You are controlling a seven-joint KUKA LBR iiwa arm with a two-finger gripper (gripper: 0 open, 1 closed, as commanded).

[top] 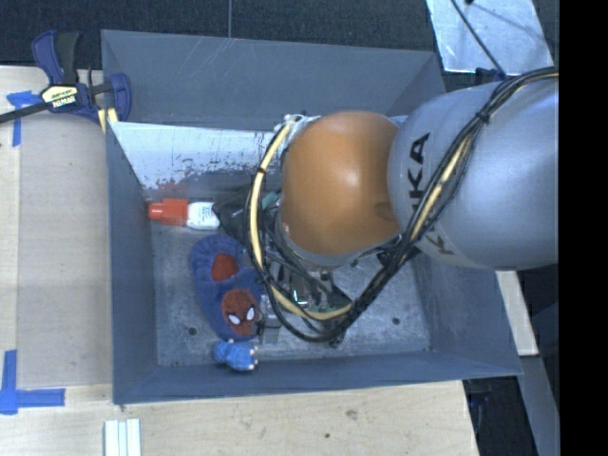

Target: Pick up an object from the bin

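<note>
My gripper [302, 291] is low in the middle of the bin, its dark body showing under the arm's wrist. Just left of it lies a blue soft slipper-like thing [217, 272] with an orange patch and a red spider-mask face [239, 310]; the gripper's left side is close to or touching it. A small blue and white toy [236, 353] lies by the bin's front wall, below the slipper. Further back on the left lies a small white bottle with an orange cap [185, 214], on its side.
The arm with its orange cover and looped cables hides the bin's middle and right back. Bare bin floor shows at the front right and front left corners. The bin's sloped walls close in on all sides.
</note>
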